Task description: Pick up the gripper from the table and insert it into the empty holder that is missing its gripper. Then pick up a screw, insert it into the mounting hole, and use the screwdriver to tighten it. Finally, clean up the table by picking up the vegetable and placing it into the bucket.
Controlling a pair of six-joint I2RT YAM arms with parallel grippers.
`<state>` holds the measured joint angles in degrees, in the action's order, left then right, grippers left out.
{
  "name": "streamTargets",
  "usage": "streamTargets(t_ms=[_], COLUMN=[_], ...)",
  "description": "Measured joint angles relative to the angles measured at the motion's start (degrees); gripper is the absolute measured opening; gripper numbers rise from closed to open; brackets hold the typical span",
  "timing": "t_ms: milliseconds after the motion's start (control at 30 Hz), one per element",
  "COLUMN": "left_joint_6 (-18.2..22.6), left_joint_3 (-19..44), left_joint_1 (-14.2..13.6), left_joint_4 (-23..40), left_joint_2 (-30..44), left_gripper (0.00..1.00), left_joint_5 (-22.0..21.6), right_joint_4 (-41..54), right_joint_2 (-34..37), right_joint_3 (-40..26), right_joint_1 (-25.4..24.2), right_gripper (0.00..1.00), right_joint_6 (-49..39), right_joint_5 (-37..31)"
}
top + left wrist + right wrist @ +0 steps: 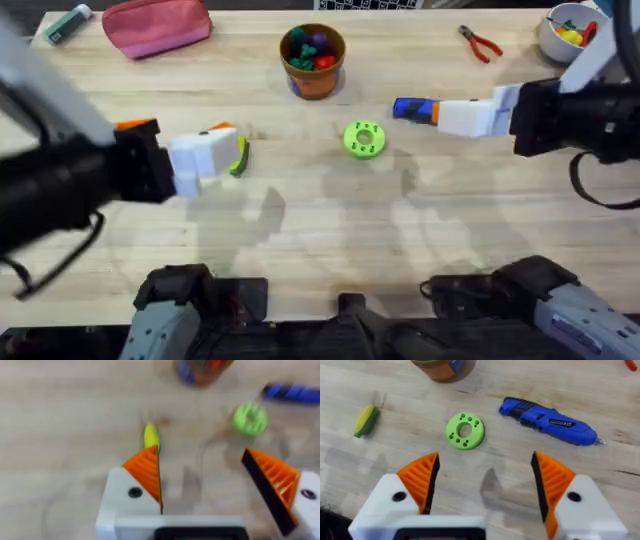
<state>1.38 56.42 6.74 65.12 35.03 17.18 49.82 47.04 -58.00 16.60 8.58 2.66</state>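
**Closing in on the vegetable**

Both sets of jaws are standing wide and holding nothing: the left gripper (202,477) is showing its two orange ribbed pads well apart, and the right gripper (485,482) is spread just as broadly. Both arms are carrying a full pair of orange tips, so by my reading the fitting and screwing steps are behind us and the clean-up is the step in hand.

The vegetable (239,157) is lying on the table (330,230) just beyond the left gripper's white fingers, with one orange pad (146,472) sitting right by its near end in the left wrist view. The bucket (313,60) is standing farther back, near the middle of the table, already holding other toy pieces. The screwdriver (547,420) is lying beside the green disc (465,431), close to the right gripper and apart from the vegetable.

To do this well, the left arm should be shifting sideways so the vegetable falls between the pads rather than under one of them, then dropping low and gripping across its narrow width. A small rounded toy like this is probably going to roll or squirt out if pinched near a tip.
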Motion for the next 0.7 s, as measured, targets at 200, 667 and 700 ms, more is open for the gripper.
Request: streamTargets(t_ms=[200, 667, 700], left_joint_6=[0.33, -2.53, -2.81], left_joint_3=[7.72, 7.94, 7.94], left_joint_1=[0.00, -1.82, -3.01], left_joint_4=[9.22, 10.74, 10.28], left_joint_2=[16.15, 36.07, 37.85], left_gripper=[0.985, 0.988, 0.988], left_joint_5=[-3.85, -8.37, -9.05], right_joint_4=[-0.04, 0.04, 0.04], right_joint_2=[2.18, 4.55, 4.55], right_joint_3=[0.00, 0.00, 0.00], right_joint_1=[0.00, 0.00, 0.00], right_gripper=[0.993, 0.994, 0.993], right_joint_6=[0.00, 0.00, 0.00], right_joint_5=[0.00, 0.00, 0.00])
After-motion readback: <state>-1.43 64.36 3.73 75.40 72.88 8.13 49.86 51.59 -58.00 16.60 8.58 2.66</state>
